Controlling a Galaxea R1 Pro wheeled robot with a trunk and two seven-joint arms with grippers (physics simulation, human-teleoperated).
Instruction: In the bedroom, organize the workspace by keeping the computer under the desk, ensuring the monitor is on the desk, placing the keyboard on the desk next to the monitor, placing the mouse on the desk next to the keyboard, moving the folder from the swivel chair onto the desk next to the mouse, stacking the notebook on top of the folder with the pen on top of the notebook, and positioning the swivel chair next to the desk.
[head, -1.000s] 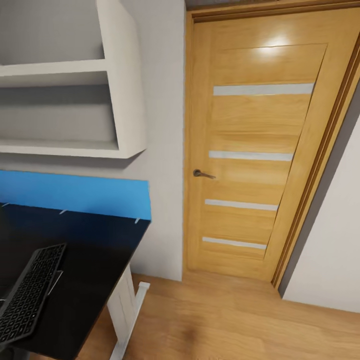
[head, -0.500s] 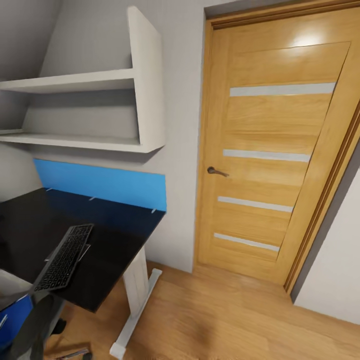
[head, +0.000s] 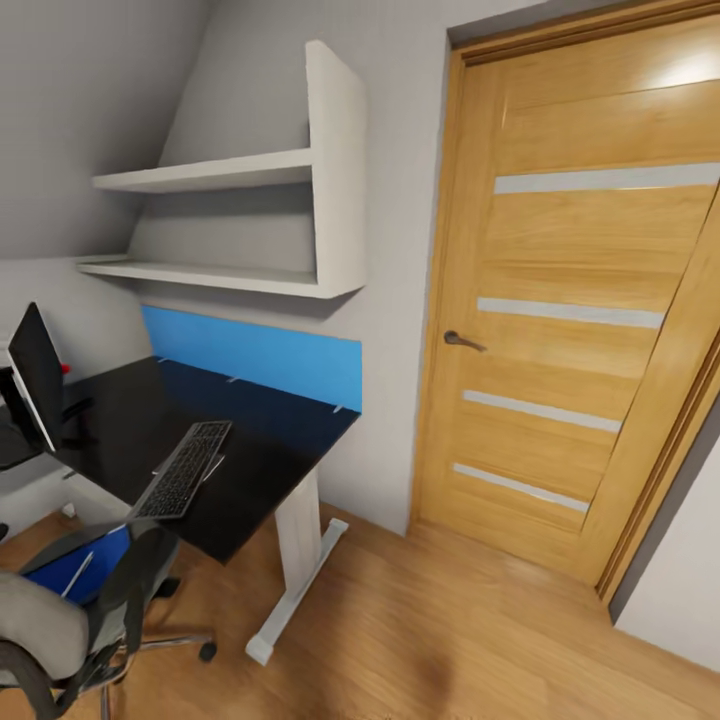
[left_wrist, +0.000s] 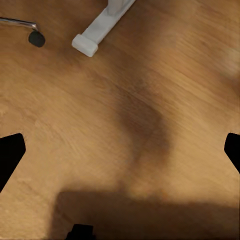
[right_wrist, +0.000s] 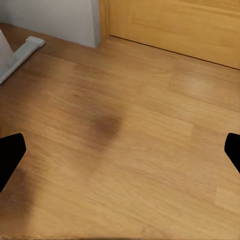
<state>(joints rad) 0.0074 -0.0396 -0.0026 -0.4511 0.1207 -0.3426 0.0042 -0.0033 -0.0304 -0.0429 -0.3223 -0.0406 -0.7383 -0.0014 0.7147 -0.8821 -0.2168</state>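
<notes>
- Head view: wooden door (head: 580, 330) with four pale glass strips and a dark lever handle (head: 462, 340) fills the right half; wood floor (head: 470, 630) runs below it.
- White wall shelf (head: 260, 225), two tiers, hangs on the grey wall above the desk's back edge.
- desk (head: 270, 450): glossy black top, blue back panel (head: 250, 355) along the rear edge, white leg (head: 298, 560) under the right end with its foot on the floor.
- swivel chair (head: 60, 620): grey seat, black armrest, one chrome leg with a caster; stands just off the desk's front edge, at the lower left corner of the frame.
- monitor (head: 38, 378): seen edge-on at the desk's far left, upright, partly cut off by the frame.
- keyboard (head: 185, 468): lies near the desk's front edge, right of the monitor and apart from it, angled toward the rear.
- folder (head: 85, 565): blue, lies on the chair seat behind the armrest; a thin pale stick lies on it, cannot identify.
- Left end effector (left_wrist: 120, 150): fingertips spread wide, holding nothing, above bare floor; desk foot and a chair caster at the far side.
- Right end effector (right_wrist: 120, 150): fingertips spread wide, holding nothing, above floor near the door's base.
</notes>
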